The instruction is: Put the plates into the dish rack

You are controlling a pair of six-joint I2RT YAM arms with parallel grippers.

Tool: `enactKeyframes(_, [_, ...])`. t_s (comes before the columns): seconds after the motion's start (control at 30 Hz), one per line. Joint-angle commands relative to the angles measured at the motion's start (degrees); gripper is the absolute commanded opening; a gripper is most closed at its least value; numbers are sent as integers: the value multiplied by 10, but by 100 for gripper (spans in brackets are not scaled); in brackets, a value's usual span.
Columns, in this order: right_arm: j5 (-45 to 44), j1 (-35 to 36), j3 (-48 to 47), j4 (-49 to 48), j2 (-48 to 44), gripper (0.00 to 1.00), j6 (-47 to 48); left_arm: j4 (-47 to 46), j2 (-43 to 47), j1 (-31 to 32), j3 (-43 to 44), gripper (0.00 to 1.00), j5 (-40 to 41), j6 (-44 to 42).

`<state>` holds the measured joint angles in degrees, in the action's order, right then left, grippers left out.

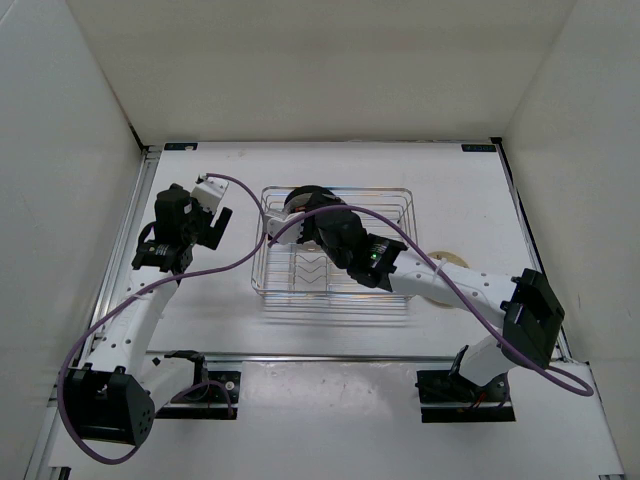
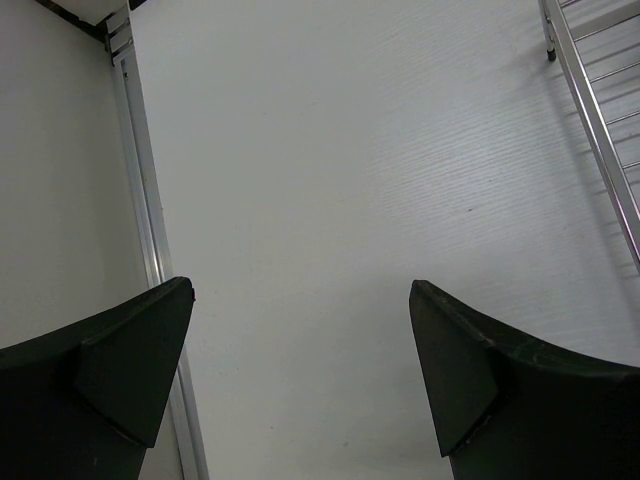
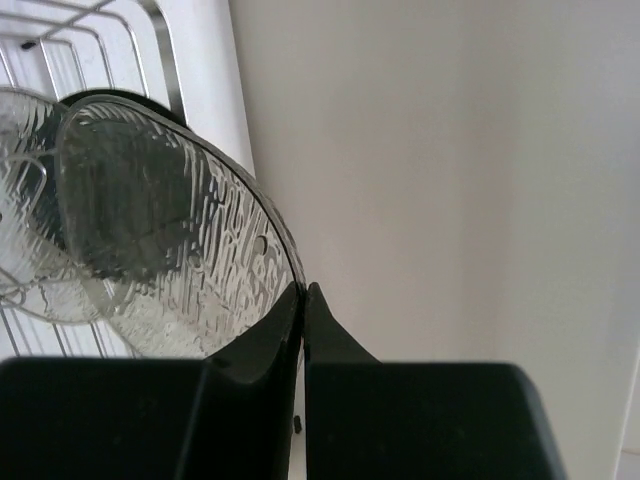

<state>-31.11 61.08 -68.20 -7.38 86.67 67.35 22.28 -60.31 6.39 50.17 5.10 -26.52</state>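
**A:** From above, where does everything sit?

**B:** The dish rack [image 1: 335, 297] stands mid-counter [image 1: 230, 315]. The right fingers [image 1: 300, 207] reach over its far left corner, shut on a plate I can barely make out there. The left fingers [image 1: 215, 218] hover over bare counter just left of the rack, spread and empty. Something cream shows under the right arm, right of the rack, probably the cream plate [image 1: 452, 262].

**A:** And the left wrist view?

**B:** Both left fingers [image 2: 120, 370] stand wide apart above plain counter [image 2: 350, 150], with one corner of the dish rack [image 2: 590, 110] at the far right.

**A:** What about the right wrist?

**B:** The right fingers [image 3: 290, 320] are pinched tight on the rim of a clear plate [image 3: 180, 260]. It is held on edge above the rack's wires [image 3: 100, 40]. A black plate [image 3: 120, 96] stands just behind it and shows dark through the glassy body.

**A:** How will it handle?

**B:** I'd judge it stiff, light and slick, and it would chip if knocked against wire or against the black plate. The rim is the only sensible hold. A pinch that narrow lets the plate swing, so it wants lowering slowly between the prongs.
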Motion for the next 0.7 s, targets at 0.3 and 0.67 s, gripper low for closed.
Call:
enactKeyframes(0.3, [10, 3, -25, 4, 8, 0, -25, -2, 16, 2, -3, 100, -14, 0])
enactKeyframes(0.67, [27, -25, -38, -14, 48, 0, -30, -2, 21, 2, -8, 100, -14, 0])
